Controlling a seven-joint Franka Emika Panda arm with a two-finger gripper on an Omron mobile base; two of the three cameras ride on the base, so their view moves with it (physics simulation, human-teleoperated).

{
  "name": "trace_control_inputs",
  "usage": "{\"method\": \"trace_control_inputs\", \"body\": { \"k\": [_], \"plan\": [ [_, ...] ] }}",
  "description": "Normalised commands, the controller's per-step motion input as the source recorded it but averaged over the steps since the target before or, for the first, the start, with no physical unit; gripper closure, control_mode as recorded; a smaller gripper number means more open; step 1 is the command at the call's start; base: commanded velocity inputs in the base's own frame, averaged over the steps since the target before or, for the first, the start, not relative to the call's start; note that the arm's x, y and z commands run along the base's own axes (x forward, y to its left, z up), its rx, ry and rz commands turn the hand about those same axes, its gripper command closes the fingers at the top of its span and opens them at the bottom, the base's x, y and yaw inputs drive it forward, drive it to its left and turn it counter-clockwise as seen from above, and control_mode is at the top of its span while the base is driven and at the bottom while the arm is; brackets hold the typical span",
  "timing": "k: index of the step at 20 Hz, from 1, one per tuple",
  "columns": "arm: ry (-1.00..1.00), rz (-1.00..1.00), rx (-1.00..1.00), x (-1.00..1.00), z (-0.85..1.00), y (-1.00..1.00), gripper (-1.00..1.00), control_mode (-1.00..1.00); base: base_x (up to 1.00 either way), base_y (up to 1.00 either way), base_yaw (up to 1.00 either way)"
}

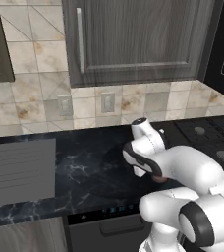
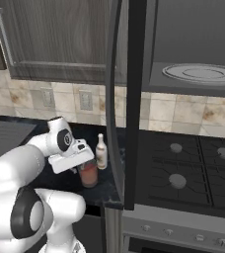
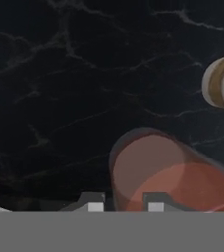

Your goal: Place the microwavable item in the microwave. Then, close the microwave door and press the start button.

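The microwavable item (image 2: 89, 177), a short clear tumbler with reddish-pink contents (image 3: 173, 182), stands on the black marble counter (image 2: 16, 129) near its front edge. My gripper (image 2: 84, 164) points down onto its rim from above. In the hand view the two fingertips of the gripper (image 3: 125, 203) stand close together on either side of the tumbler's near wall, one outside and one inside. The microwave (image 2: 193, 44) hangs up and to the right, its turntable (image 2: 201, 72) showing. The microwave door (image 2: 133, 99) stands wide open, seen edge-on just right of the tumbler.
A slim white bottle (image 2: 101, 152) stands just behind the tumbler, and its base (image 3: 222, 81) is at the right edge of the hand view. The black stovetop (image 2: 193, 173) lies to the right. A grey ribbed panel (image 1: 20, 172) lies on the counter at the left, under grey cabinets (image 1: 133, 39).
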Motion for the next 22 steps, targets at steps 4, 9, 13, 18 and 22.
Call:
{"method": "trace_control_inputs", "body": {
  "k": [4,9,13,18,22],
  "plan": [
    [-0.02,0.07,0.00,-0.11,-0.04,0.00,1.00,-1.00,0.00,0.00,0.00],
    [-0.06,0.01,0.00,-0.24,0.38,0.01,1.00,-1.00,0.00,0.00,0.00],
    [-0.09,0.02,-0.03,-0.35,1.00,0.04,1.00,-1.00,0.00,0.00,0.00],
    [0.00,0.06,-0.04,-0.26,1.00,0.21,1.00,-1.00,0.00,0.00,0.00],
    [0.03,0.08,-0.01,-0.10,0.93,0.23,1.00,-1.00,0.00,0.00,0.00]
  ]
}}
